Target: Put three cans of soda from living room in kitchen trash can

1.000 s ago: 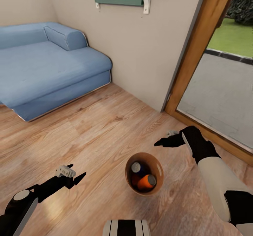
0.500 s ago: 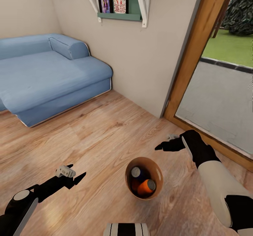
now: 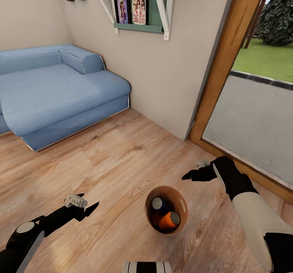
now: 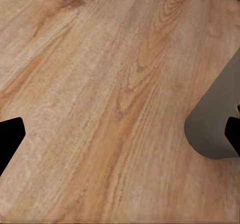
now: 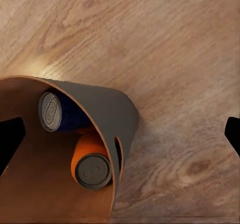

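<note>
Jaws spread and empty on both the left gripper (image 3: 83,206) and right gripper (image 3: 195,171), either side of the bin (image 3: 182,208) on the living-room floor (image 3: 118,159); a blue can (image 5: 52,111) and an orange can (image 5: 92,164) lie inside. I'd grip the rim squarely and lift level, so nothing spills on the way to the kitchen.

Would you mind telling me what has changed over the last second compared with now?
Mostly the head camera: it has tilted up, so the shelf, sofa and doorway sit lower in view. The tash can stays on the floor between the arms with a blue can of soda and an orange one showing inside. The left gripper and right gripper remain open, holding nothing.
</note>
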